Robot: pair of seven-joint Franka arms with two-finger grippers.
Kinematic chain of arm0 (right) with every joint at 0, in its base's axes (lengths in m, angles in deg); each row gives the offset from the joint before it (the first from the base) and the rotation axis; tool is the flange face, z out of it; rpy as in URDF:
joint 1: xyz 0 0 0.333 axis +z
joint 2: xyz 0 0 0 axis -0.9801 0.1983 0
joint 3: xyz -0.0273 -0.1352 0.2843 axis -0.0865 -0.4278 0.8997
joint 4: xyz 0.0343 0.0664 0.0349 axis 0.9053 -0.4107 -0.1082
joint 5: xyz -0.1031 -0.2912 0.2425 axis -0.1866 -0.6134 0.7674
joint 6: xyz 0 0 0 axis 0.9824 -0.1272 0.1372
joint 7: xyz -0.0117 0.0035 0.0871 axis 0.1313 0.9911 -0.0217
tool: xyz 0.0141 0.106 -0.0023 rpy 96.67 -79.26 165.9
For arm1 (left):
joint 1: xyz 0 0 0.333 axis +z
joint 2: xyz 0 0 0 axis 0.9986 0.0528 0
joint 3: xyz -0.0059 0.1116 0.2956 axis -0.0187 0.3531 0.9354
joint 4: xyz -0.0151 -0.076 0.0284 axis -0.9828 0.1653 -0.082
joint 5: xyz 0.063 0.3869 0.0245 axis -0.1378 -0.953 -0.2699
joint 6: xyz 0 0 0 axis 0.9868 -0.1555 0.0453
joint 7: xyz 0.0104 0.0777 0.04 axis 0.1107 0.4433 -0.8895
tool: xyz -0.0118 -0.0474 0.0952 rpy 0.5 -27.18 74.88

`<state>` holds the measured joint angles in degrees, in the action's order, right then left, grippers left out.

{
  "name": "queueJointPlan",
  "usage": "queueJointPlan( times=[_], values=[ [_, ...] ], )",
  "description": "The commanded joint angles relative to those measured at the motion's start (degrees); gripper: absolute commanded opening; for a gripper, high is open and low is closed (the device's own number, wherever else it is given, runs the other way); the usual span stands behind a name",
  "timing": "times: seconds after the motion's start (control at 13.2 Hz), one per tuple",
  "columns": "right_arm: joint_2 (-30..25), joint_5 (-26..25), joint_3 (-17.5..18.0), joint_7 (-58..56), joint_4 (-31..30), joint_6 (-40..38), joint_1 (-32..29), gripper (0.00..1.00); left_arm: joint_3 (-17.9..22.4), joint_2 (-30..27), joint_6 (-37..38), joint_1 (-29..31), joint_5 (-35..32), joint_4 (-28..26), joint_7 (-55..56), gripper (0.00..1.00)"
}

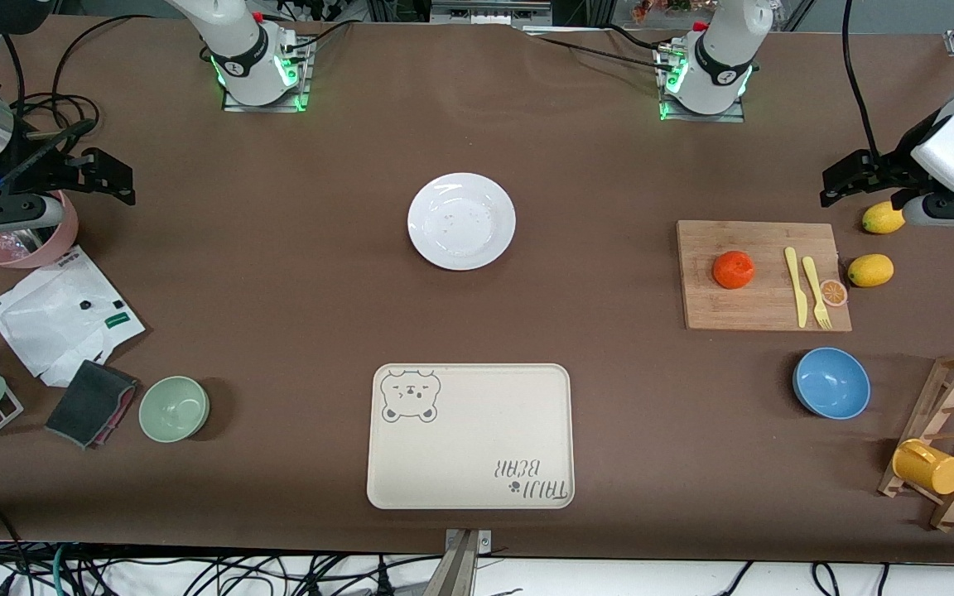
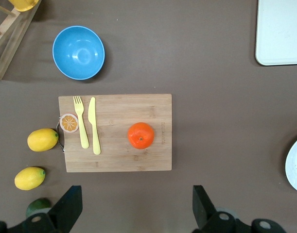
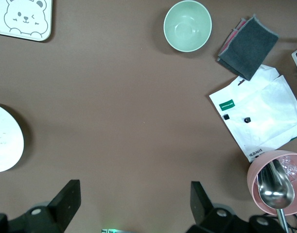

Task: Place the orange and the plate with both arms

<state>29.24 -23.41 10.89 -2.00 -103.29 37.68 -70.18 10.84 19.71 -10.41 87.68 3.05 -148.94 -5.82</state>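
Orange (image 1: 733,270) on wooden cutting board (image 1: 742,310), toward left arm's end; likely light, firm, apt to roll; take across widest girth.

Plate (image 1: 461,221) mid-table, farther from camera than orange; probably stiff, glossy, slippery, breakable; pinch at rim.

Left gripper (image 1: 830,189) over bare table beside lemon (image 1: 883,218), fingers spread wide, holding nothing.

Right gripper (image 1: 117,184) near pink bowl (image 1: 63,240), likewise agape, idle.

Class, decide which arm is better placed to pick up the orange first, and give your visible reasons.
Left. Its open pincer hangs at the cutting board's end, where the orange lies. The right pincer, also open, waits over the pink bowl's end, with the plate between.
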Motion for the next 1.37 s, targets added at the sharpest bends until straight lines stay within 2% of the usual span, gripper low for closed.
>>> queueJointPlan(
  times=[0.0,0.46,0.76,1.29],
  values=[
    [0.15,0.38,0.03,0.3,0.75,-1.16,-0.21,1.0,0.29,0.82,0.51,-0.36,-1.22,1.42,-0.67,1.0],
    [0.15,0.38,0.03,0.48,0.57,-2.13,-0.21,1.0,0.29,1.97,0.68,-0.36,-1.22,3.27,-0.67,1.0],
    [0.15,0.38,0.03,0.48,0.66,-2.13,-0.21,1.0,0.46,4.77,0.5,-0.27,0.54,5.55,-0.59,1.0],
    [0.15,0.38,0.12,0.57,0.48,-2.22,-0.12,1.0,0.46,4.87,4.37,0.0,0.19,4.59,-0.67,1.0]
  ],
)
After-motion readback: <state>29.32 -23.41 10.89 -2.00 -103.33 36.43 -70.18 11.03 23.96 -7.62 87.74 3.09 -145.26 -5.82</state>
